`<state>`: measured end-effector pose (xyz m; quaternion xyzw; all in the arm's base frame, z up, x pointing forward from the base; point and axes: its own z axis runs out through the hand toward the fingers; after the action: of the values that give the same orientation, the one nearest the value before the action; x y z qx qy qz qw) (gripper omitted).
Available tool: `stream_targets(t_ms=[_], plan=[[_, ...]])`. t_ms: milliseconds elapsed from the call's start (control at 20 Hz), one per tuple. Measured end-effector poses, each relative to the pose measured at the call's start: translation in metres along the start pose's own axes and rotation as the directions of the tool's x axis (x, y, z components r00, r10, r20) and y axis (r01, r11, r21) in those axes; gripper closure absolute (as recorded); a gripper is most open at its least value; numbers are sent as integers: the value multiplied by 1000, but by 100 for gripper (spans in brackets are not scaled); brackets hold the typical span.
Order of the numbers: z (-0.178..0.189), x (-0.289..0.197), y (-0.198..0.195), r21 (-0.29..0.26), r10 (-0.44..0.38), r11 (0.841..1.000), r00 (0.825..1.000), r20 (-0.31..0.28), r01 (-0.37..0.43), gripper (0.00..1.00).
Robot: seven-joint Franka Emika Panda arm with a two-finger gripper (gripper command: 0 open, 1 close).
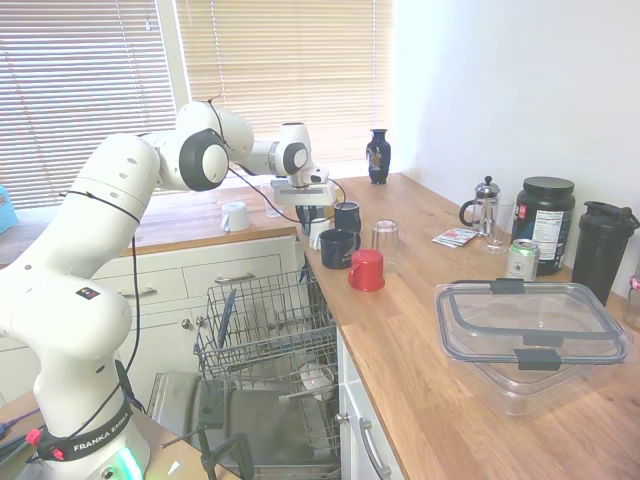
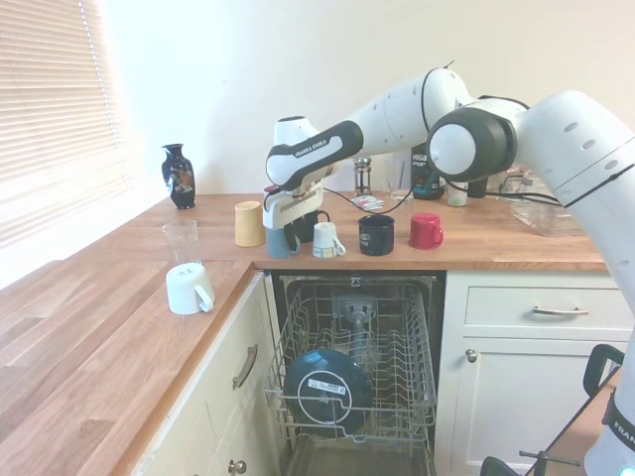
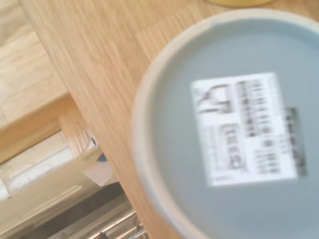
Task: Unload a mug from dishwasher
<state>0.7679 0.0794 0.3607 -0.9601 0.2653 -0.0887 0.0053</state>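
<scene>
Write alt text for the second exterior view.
A white robot arm reaches in from the right, its end effector holding an upside-down slate-blue mug on the wooden countertop. A yellow cup, white mug, navy mug and red mug stand alongside, above the open dishwasher rack.
</scene>
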Motion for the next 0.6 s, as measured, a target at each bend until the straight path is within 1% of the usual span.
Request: stream_targets(t_ms=[400,600], plan=[[-9,1,-5,11,-4,1000,1000,-13,4,0],[-28,2,-8,31,-6,1000,999,-37,7,0]])
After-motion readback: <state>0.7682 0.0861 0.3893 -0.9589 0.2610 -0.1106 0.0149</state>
